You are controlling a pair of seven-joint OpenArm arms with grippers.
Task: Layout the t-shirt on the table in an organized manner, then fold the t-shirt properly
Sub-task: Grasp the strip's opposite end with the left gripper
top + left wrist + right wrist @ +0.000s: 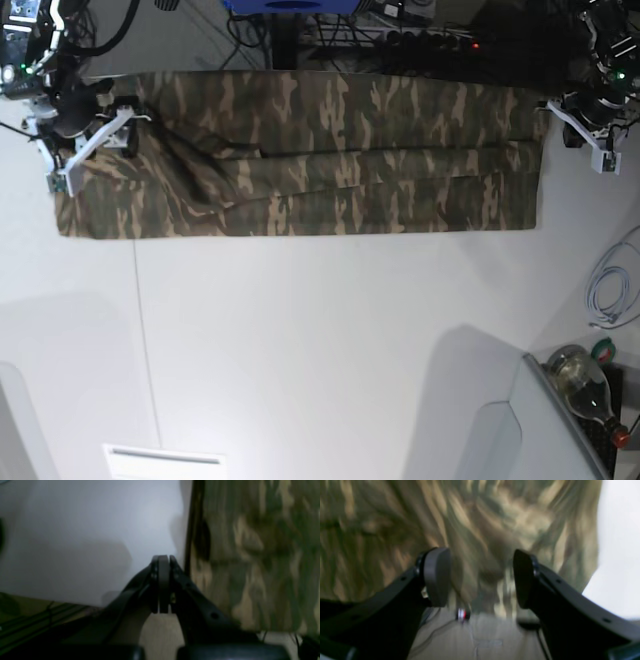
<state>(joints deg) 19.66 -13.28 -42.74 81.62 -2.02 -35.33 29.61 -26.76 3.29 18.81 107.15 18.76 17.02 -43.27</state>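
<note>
Right pincer (480, 580) spread wide, nothing pinched, over olive-brown camo cloth t-shirt (300, 160); left pincer (163, 562) pressed together, empty, beside shirt's edge on smooth white table (320, 340).

the base view looks straight down on the bench (320, 350); both wrist views sit close behind their pincers, with the t-shirt (300, 160) at 3 o'clock in the left one and 12 o'clock in the right.

Camouflage olive-brown-tan t-shirt (330, 150), white table (320, 340)
</note>
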